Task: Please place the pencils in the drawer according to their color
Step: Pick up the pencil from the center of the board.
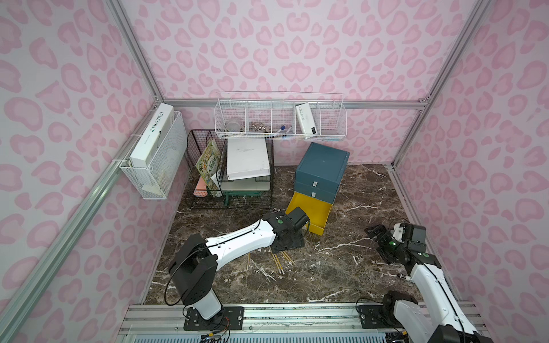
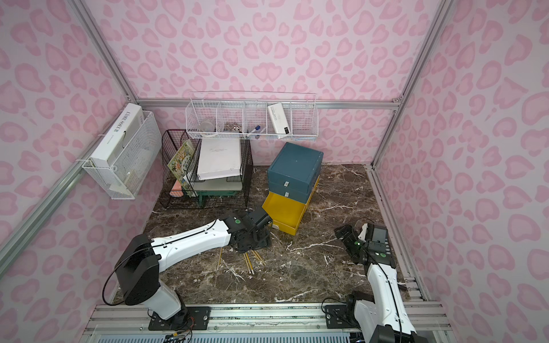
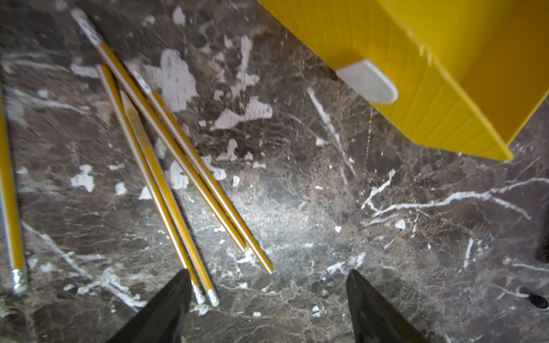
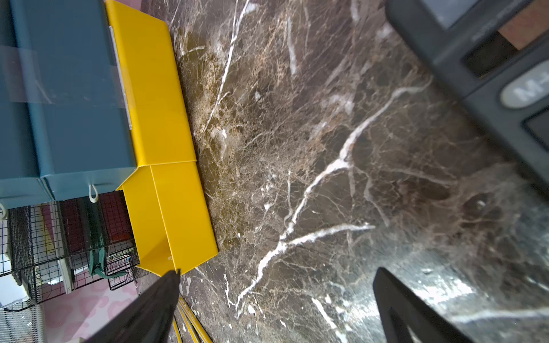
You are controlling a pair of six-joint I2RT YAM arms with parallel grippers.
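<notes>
Where the thin yellow pencils [image 3: 166, 166] lie, four in a loose fan on the dark brown marble tabletop [image 3: 297, 208] with a fifth pencil [image 3: 9, 193] apart to one side, my left gripper [image 3: 267, 276] hangs just above them, jaws spread wide and holding nothing. One of its black fingers [image 3: 166, 311] sits right by two pale pencil ends; the blur may hide a touch, so I cannot tell. Near the pencils stands the yellow bottom drawer [image 3: 430, 89], open from the small dark-teal three-drawer cabinet [image 1: 322, 166], whose two teal drawers are closed. My right gripper [image 4: 277, 271] hovers low over the marble, well apart to the right of that drawer, jaws fully spread and empty.
</notes>
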